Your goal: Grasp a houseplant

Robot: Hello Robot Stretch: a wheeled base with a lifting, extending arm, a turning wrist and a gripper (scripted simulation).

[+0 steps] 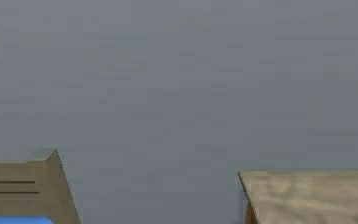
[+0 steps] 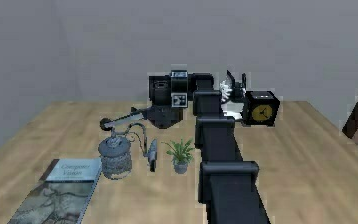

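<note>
A small houseplant (image 2: 180, 154), green spiky leaves in a little grey pot, stands on the wooden table (image 2: 307, 165) just left of the arm's dark bar (image 2: 225, 170). The bar runs up the arm side view to two white squares (image 2: 209, 98). Left of these the gripper (image 2: 117, 122) stretches its dark body and thin fingers out over the tabletop, up and to the left of the plant. A grey jar (image 2: 114, 158) sits just below the fingers. I cannot tell whether the gripper holds anything.
A small bottle-like thing (image 2: 152, 157) lies between jar and plant. A magazine (image 2: 62, 188) lies front left, a black clock with a yellow face (image 2: 260, 107) stands back right, a dark box (image 2: 172, 88) behind. The forward view has a grey wall, a wooden bed end with blue bedding and a table corner (image 1: 307, 195).
</note>
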